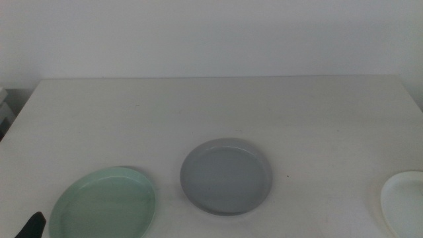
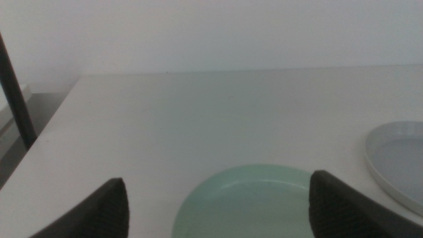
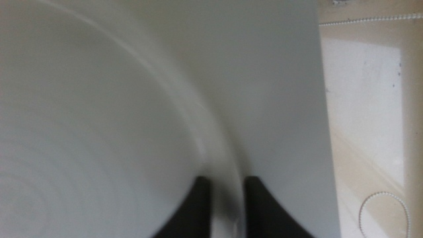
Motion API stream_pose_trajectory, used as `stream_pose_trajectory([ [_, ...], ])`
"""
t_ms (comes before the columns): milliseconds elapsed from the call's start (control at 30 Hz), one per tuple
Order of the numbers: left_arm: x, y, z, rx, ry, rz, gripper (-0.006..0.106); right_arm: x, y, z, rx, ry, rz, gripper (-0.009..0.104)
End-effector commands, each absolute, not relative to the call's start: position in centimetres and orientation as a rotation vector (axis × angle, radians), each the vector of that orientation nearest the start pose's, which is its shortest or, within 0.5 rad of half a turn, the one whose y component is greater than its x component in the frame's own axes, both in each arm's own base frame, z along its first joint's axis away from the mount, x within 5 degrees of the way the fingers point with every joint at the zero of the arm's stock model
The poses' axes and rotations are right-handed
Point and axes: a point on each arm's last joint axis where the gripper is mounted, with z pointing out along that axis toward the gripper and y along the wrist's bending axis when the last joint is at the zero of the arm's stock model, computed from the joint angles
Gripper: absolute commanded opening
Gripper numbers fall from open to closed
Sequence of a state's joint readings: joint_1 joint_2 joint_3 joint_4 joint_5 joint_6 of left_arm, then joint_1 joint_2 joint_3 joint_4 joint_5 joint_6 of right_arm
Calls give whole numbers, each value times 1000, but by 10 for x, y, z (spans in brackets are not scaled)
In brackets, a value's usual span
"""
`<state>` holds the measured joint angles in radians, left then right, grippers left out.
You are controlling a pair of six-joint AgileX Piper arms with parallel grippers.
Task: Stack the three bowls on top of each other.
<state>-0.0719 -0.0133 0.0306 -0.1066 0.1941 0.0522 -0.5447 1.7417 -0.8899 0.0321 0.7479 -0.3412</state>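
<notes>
Three bowls lie apart on the white table [image 1: 211, 106]. The grey bowl [image 1: 226, 176] is in the middle, the mint green bowl [image 1: 104, 203] at the front left, and the white bowl [image 1: 404, 201] at the right edge, partly cut off. My left gripper [image 2: 218, 180] is open just short of the green bowl [image 2: 248, 201], and only its dark tip [image 1: 32, 225] shows in the middle view. In the right wrist view my right gripper [image 3: 228, 198] is shut on the rim of the white bowl [image 3: 86, 132], one jaw inside and one outside.
The table's right edge runs close beside the white bowl, with pale floor [image 3: 370, 99] beyond it. A dark upright bar [image 2: 16, 92] stands off the table's left side. The grey bowl [image 2: 400, 162] lies just right of the green one.
</notes>
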Motion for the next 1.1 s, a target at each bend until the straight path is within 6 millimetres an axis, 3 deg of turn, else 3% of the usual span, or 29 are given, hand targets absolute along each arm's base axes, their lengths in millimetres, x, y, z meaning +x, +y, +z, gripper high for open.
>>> stream_pose_trajectory([
  [0,55,-5,195,10,1601,-121,105,249,-151,161,323,3007,-44,-1],
  [200,55,-5,195,10,1601,-121,105,249,-145,190,383,2902,-15,-1],
  [400,55,-5,195,10,1601,-121,105,265,-127,249,383,2731,114,-1],
  [800,55,-5,195,10,1601,-121,105,325,-40,342,204,2577,248,-1],
  [933,55,-5,195,10,1601,-121,105,341,-4,354,120,2578,314,-1],
  [1067,55,-5,195,10,1601,-121,105,356,28,351,52,2612,367,-1],
])
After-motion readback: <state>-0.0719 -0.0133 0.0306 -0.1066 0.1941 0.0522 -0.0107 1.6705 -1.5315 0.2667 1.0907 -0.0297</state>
